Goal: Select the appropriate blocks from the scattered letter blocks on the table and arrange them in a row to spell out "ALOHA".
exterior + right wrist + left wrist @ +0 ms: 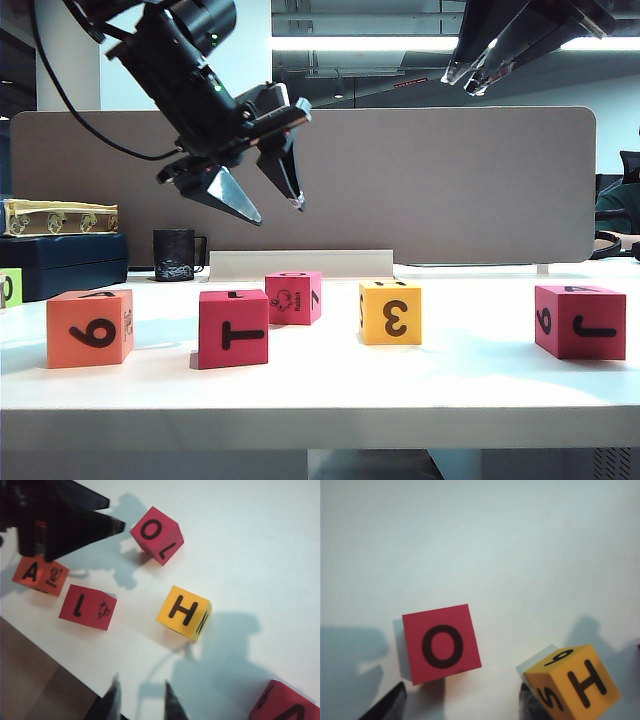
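Both grippers, left gripper (pixel 268 200) and right gripper (pixel 140 700), hang parted above five letter blocks (pixel 232 328).

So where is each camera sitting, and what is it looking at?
Exterior view: low at the table's front edge, looking level across the blocks at the grey divider; the left gripper hangs open above them, the right gripper high up.
Left wrist view: looks straight down at the O block and the yellow H block; only dark fingertips show.
Right wrist view: looks down slantwise over all five blocks; own fingertips and the left gripper show.
Shared: both wrist views see the O and H blocks.
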`<state>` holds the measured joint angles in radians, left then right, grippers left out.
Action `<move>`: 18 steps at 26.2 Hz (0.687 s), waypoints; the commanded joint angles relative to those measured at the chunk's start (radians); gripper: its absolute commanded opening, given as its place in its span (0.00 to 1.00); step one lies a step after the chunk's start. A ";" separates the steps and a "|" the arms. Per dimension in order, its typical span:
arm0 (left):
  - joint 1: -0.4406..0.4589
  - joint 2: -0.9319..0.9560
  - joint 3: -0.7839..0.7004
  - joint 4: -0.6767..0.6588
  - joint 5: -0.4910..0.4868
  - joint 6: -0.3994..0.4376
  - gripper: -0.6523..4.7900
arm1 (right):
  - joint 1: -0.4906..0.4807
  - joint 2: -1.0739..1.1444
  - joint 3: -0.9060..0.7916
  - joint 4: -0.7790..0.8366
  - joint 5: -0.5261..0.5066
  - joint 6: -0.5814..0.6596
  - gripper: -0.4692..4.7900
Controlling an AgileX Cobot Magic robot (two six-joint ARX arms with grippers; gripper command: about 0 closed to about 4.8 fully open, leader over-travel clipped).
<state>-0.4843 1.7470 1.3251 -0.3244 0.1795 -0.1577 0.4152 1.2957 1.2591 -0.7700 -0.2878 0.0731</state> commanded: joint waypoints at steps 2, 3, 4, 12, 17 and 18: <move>-0.008 0.029 0.006 0.037 -0.051 -0.004 0.79 | 0.002 -0.005 0.007 -0.015 0.001 -0.003 0.42; -0.008 0.040 0.006 0.044 -0.056 -0.004 0.81 | 0.002 -0.005 0.007 -0.017 -0.001 -0.003 0.43; -0.008 0.047 0.006 0.050 -0.058 -0.004 0.81 | 0.002 -0.005 0.007 -0.021 -0.001 -0.003 0.43; -0.009 0.113 0.007 0.099 -0.060 -0.011 0.82 | 0.002 -0.005 0.007 -0.048 -0.002 -0.003 0.43; -0.014 0.135 0.006 0.111 -0.060 -0.011 0.87 | 0.002 -0.004 0.007 -0.064 -0.002 -0.003 0.43; -0.019 0.139 0.006 0.114 -0.060 -0.011 0.87 | 0.002 -0.004 0.007 -0.065 -0.002 -0.003 0.43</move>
<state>-0.4969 1.8839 1.3258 -0.2226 0.1196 -0.1703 0.4152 1.2957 1.2594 -0.8360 -0.2878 0.0727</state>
